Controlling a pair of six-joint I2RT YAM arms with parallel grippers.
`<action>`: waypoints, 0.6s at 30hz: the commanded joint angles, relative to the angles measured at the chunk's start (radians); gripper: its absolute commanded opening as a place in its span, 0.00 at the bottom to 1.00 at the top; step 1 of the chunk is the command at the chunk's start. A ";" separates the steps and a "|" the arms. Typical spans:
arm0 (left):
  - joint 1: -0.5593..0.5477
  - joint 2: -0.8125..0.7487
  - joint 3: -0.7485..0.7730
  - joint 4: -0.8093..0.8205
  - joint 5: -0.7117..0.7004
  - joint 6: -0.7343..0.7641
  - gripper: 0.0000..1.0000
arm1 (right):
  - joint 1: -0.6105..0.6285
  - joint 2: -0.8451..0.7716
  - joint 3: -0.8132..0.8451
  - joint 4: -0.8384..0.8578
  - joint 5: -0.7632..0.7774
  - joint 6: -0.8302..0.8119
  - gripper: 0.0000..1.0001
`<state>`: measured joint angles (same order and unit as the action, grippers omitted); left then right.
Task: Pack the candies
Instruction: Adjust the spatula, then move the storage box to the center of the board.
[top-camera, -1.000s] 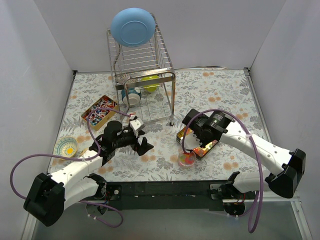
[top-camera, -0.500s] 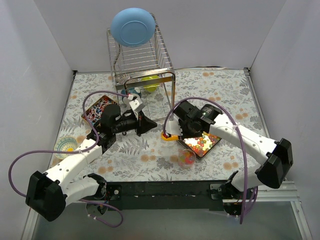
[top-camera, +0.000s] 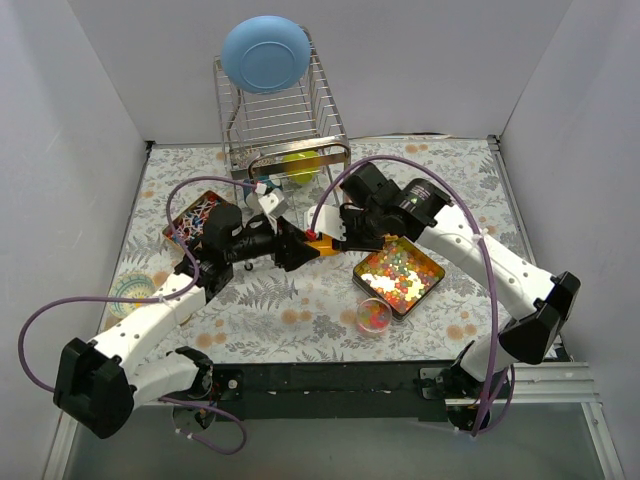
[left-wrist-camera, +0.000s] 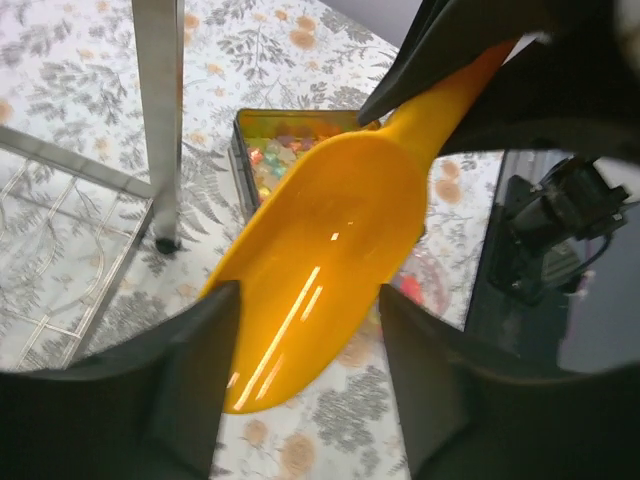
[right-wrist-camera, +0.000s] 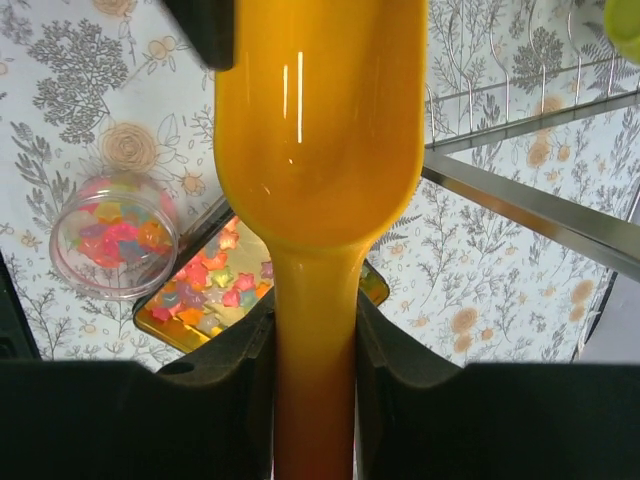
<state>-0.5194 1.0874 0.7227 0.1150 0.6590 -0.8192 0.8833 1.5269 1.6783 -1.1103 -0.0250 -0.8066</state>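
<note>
As the candies (top-camera: 398, 275) are tiny, hard and glossy, I judge that they are light and will roll and scatter easily. Fingers like these should not pinch them one by one, and the long orange plastic scoop (right-wrist-camera: 315, 130) is the proper way to take them. Most of these small multicoloured candies lie in an open rectangular metal tin (left-wrist-camera: 241, 160) on the flower-patterned table (top-camera: 450, 180), right of its middle and toward the near edge. Some more fill a small round clear plastic cup (top-camera: 373, 315), just beside the tin's near corner. Wrapped sweets (top-camera: 200, 220) lie in a second flat tin (top-camera: 176, 241) near the left edge of the table.

The right gripper (right-wrist-camera: 313, 350) is clenched on the narrow handle of the scoop and holds it in the air over the middle of the table, in front of the wire dish rack (top-camera: 285, 130). The left gripper (left-wrist-camera: 310, 370) has its two fingers on both sides of the scoop's wide blade. Whether they press it or only stand beside it, I cannot tell. The scoop looks stiff, smooth and a little slippery, and it is empty. I think the handle is the best place to grip, close to the blade, so that the blade is kept level; a tilt would let the candies slide out
</note>
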 joint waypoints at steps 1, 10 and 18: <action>-0.002 -0.059 0.130 -0.285 -0.056 0.113 0.66 | -0.015 -0.057 -0.063 0.092 0.005 0.034 0.01; 0.019 -0.365 0.190 -0.837 -0.308 0.373 0.81 | -0.159 -0.123 -0.177 0.122 -0.010 0.040 0.01; 0.044 -0.445 0.136 -0.758 -0.731 0.347 0.89 | -0.244 -0.106 -0.164 0.124 -0.026 0.049 0.01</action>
<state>-0.4961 0.6231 0.8986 -0.6437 0.1814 -0.4980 0.6636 1.4368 1.5066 -1.0195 -0.0261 -0.7807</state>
